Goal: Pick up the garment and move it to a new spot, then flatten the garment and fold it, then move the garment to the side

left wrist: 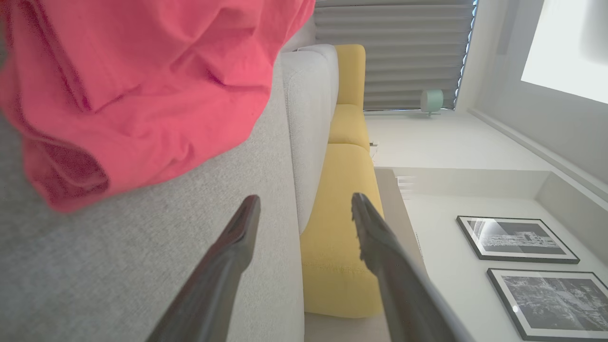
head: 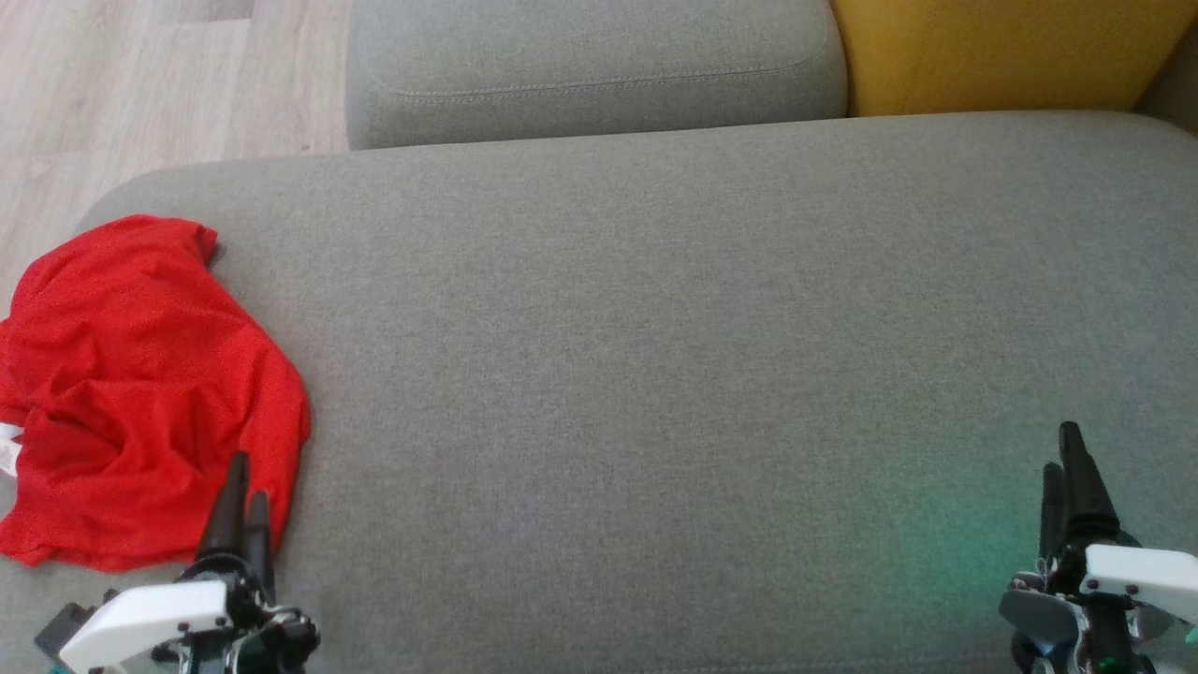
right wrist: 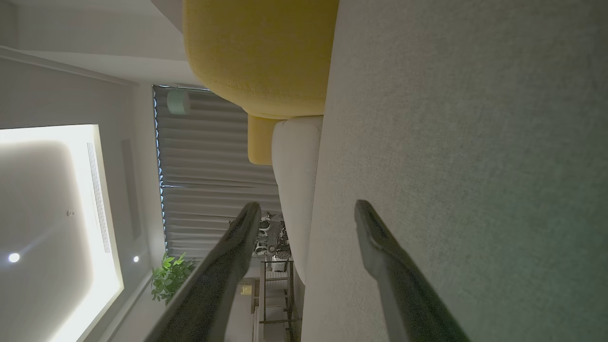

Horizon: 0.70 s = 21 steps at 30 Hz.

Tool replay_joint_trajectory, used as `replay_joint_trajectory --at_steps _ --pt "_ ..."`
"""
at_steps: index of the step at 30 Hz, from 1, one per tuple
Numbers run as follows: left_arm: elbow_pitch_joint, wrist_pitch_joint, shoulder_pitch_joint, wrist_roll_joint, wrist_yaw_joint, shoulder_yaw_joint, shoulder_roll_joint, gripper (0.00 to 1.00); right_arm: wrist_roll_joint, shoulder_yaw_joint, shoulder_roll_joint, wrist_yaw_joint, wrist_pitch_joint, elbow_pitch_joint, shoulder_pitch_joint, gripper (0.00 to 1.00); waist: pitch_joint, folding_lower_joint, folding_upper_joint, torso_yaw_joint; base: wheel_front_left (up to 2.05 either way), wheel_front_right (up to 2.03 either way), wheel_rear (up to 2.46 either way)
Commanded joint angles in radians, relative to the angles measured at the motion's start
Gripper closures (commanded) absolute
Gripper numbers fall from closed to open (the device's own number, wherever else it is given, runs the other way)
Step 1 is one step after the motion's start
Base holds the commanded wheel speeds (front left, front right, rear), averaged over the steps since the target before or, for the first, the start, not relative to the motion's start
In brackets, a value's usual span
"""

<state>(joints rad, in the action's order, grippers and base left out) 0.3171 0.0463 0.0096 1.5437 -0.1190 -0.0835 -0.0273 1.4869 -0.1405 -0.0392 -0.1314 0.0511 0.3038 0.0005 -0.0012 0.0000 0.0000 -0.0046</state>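
Head view has the red garment [head: 140, 393] crumpled at the left end of the grey sofa seat [head: 655, 374], its left side cut off by the frame edge, with a white label [head: 7, 456] just peeking in there. The left tool [head: 248, 477] overlaps the garment's near edge in this view, and whether it touches the cloth I cannot tell. The left wrist view shows it spread wide with nothing between its fingers, the garment ahead, soft-focused and cut off at the top. The right tool [head: 1059, 449], well apart over bare seat, stands wide and empty in the right wrist view.
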Motion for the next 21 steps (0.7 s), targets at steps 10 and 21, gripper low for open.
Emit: replay_joint_trajectory --at_steps 10,21 --pt "-0.08 -0.035 -0.089 -0.102 -0.003 -0.049 -0.013 0.0 -0.18 -0.005 -0.005 0.0 -0.037 -0.087 -0.065 0.0 0.001 0.0 0.0 -0.005 0.0 0.0 0.0" --pt "-0.182 -0.064 -0.11 -0.224 0.022 -0.051 -0.014 0.0 -0.402 -0.003 -0.013 0.0 -0.067 -0.172 -0.094 0.0 0.001 0.0 0.0 -0.007 0.0 0.0 0.0"
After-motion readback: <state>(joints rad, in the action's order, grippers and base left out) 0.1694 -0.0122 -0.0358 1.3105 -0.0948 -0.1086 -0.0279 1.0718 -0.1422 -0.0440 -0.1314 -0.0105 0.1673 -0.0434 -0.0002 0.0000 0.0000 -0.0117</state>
